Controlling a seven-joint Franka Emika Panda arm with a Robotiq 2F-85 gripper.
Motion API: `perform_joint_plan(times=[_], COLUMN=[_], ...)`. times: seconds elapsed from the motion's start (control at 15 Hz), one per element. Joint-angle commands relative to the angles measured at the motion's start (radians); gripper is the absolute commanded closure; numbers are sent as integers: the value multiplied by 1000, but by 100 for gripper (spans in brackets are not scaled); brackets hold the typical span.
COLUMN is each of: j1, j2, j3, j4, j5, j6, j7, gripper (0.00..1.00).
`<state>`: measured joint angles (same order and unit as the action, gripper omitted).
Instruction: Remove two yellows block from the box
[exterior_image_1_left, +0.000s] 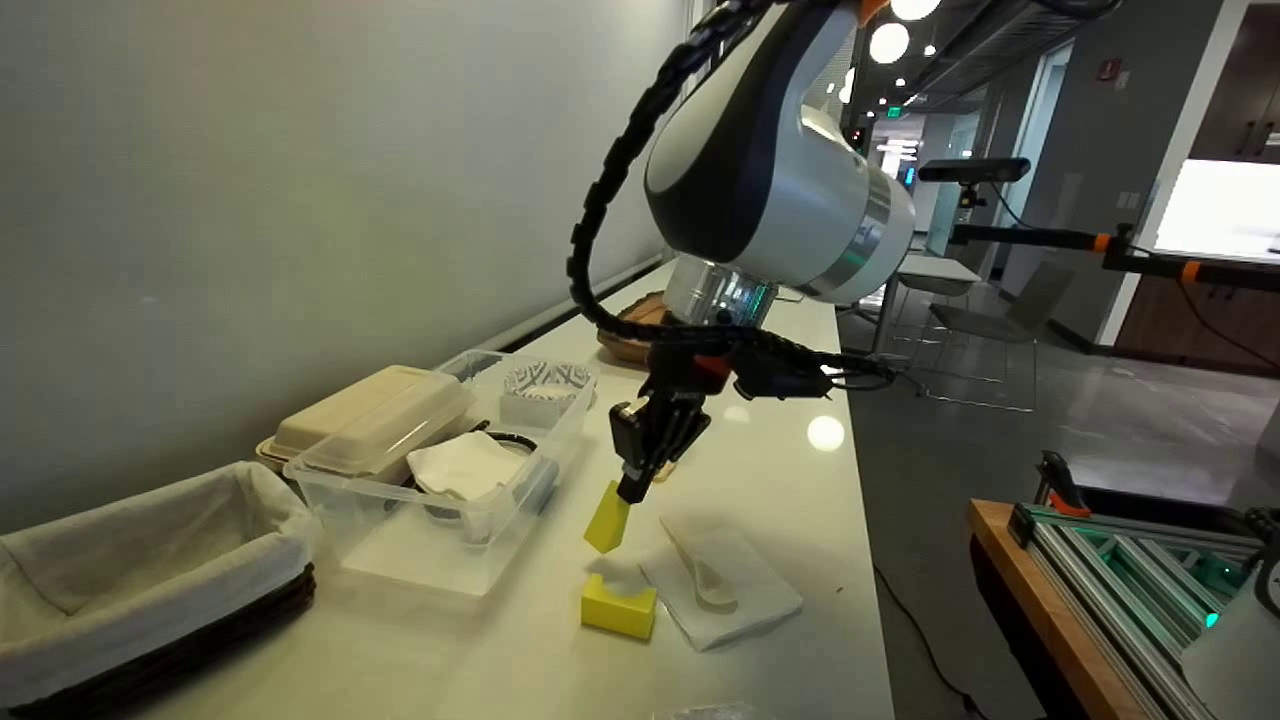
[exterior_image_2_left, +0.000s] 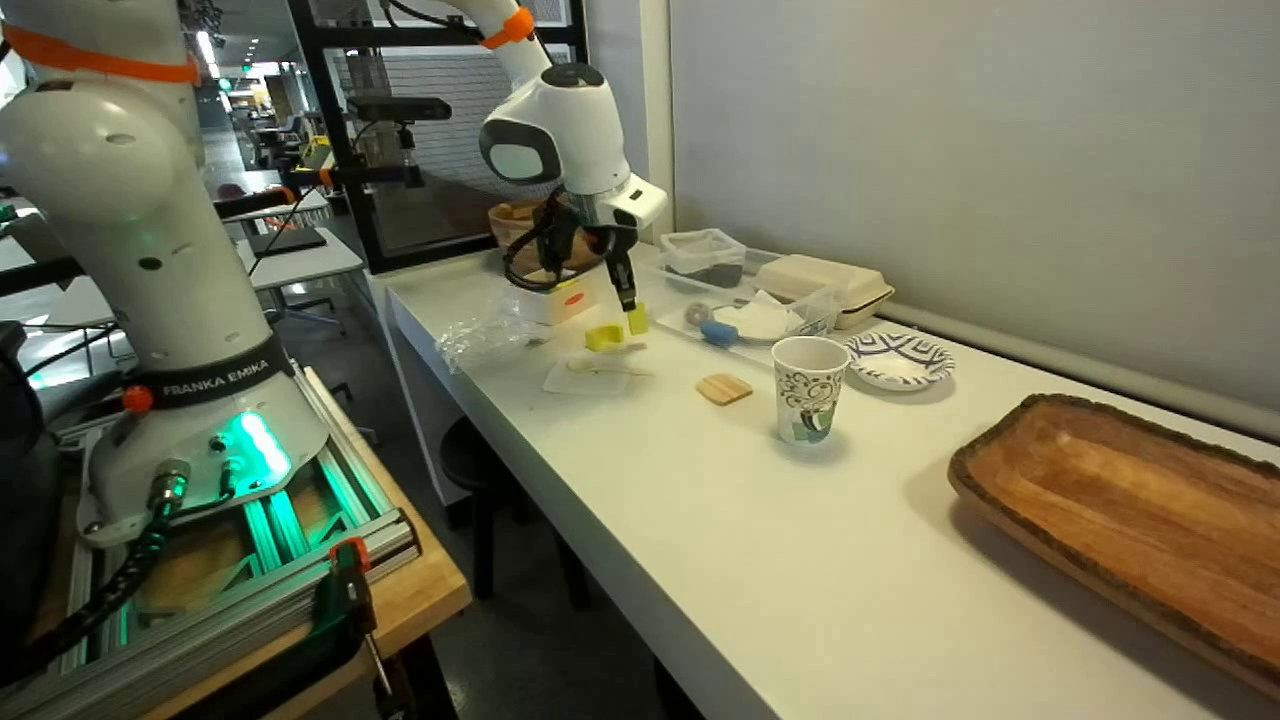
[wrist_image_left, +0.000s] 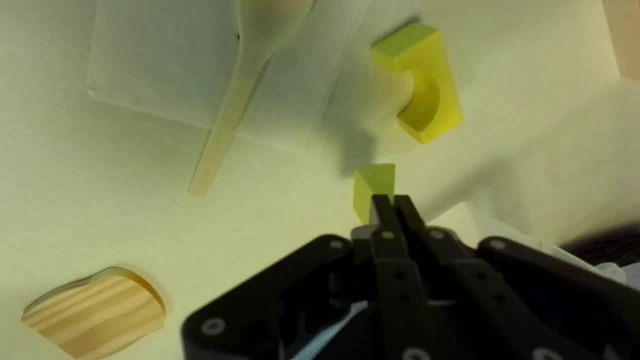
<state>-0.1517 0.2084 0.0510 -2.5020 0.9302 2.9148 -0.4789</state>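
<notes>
In an exterior view, crumpled clear plastic (exterior_image_2_left: 490, 335) lies near the far left corner of the white table (exterior_image_2_left: 700, 500). Beside it, by the far edge, is a small light tan box (exterior_image_2_left: 560, 307) with an orange spot. A white napkin (exterior_image_2_left: 570, 382) near the left edge has a pale spoon (exterior_image_2_left: 583, 367) on it. Just past it is a yellow block (exterior_image_2_left: 600, 341) with a round bite cut out. The black pincer (exterior_image_2_left: 628, 306) is squeezed on a plain yellow block (exterior_image_2_left: 638, 321), tilted and up off the table, apart from the box. Then come a striped wooden piece (exterior_image_2_left: 723, 389), a clear plastic tub (exterior_image_1_left: 400, 535) by the wall edge, a white paper cup (exterior_image_2_left: 808, 395) and a brown wooden tray (exterior_image_2_left: 1130, 510).
</notes>
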Motion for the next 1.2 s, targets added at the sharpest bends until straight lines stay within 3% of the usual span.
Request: perform_joint_plan(times=[0.0, 0.2, 0.27, 0.33, 0.73, 0.93, 1.0, 1.07, 1.13], j1=[-31, -35, -33, -24, 33, 100, 107, 198, 242], j2=[65, 97, 105, 112, 30, -55, -91, -118, -145], j3=[35, 41, 39, 33, 3, -51, -60, -152, -205], j4=[43, 58, 58, 55, 4, -48, -67, -96, -109], j5=[97, 119, 113, 95, 0, -159, -261, -345, -428], j6=[12, 6, 0, 10, -10, -3, -4, -9, -30], j7=[-110, -142, -132, -112, 21, 180, 250, 265, 293], gripper=[99, 99, 90, 69, 26, 4, 0, 0, 0])
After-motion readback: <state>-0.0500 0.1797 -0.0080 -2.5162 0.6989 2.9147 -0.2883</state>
